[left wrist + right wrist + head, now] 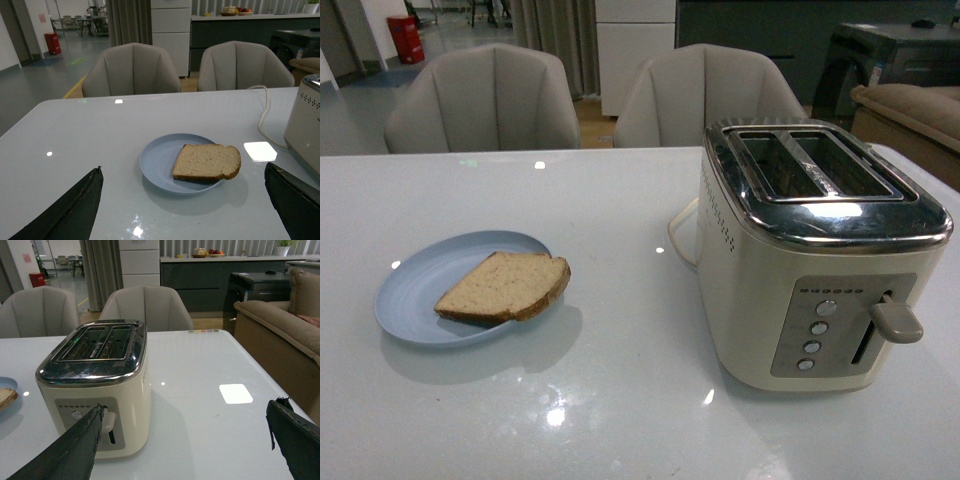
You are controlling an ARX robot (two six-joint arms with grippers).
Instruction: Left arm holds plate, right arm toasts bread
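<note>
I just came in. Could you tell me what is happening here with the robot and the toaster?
Nothing is held at this moment. The bread lies on the plate, which rests on the table to the left of the toaster. The toaster's slots are empty and its lever is up. The left gripper is open and faces the plate; the right gripper is open and faces the toaster. Neither touches anything, so toasting has not begun.

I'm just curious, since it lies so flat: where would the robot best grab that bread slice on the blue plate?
Probably the rounded crust end of the bread, approached from the toaster side: that end overhangs the plate rim, leaving room under it.
</note>
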